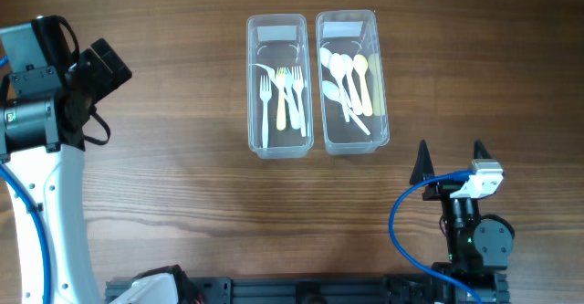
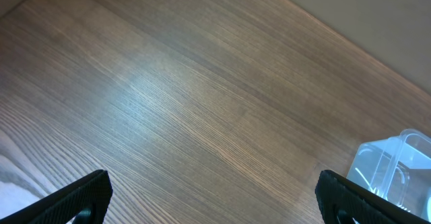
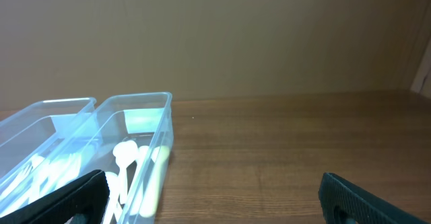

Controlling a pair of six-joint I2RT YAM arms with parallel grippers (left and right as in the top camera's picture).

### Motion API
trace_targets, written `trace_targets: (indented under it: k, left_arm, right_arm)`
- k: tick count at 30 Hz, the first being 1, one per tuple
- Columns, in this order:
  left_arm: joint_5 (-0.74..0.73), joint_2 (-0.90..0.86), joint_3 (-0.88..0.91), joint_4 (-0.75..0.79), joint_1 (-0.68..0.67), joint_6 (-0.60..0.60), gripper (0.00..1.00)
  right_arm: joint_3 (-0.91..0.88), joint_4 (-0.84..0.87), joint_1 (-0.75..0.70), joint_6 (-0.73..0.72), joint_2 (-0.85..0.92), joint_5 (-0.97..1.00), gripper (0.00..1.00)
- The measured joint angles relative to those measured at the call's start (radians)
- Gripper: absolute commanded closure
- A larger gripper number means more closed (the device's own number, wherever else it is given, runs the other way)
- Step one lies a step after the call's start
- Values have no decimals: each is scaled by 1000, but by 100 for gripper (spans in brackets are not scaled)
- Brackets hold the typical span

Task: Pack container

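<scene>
Soft light from above; all three pictures were clear, though my wrist views went dark and soft along the bottom edge.
From overhead the table (image 1: 182, 185) was paler at left and darker at right, with only faint, short shadows under the bins (image 1: 283, 145) and my left arm's (image 1: 50, 194) white shell nearly blown out. In my left wrist view a broad pale sheen ran diagonally over sharp wood grain. My left fingers (image 2: 81, 196) were black, soft-edged shapes, and a bin corner glared white. My right wrist view was dimmer and warmer: the wall (image 3: 269, 35) looked flat and hazy, a label (image 3: 145, 121) glowed pale green, and my right fingers (image 3: 363, 197) were out of focus.
</scene>
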State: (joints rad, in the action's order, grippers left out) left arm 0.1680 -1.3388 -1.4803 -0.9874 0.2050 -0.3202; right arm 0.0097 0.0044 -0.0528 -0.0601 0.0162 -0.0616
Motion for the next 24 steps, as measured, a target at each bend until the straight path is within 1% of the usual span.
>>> trace_targets:
  k: [13,16,20,24]
  left_arm:
    - [-1,2,0,-4,0,0,0]
    - [-10,29,1,-8,0,0,0]
    - [-55,254,18,-5,0,0,0]
    - [-74,558,119,19,-2,0,0]
  right_arm:
    - [0,0,0,0,0,0,0]
    - [0,0,0,0,0,0,0]
    - [0,0,0,0,-1,0,0]
    - [-1,-3,0,0,-1,0,0]
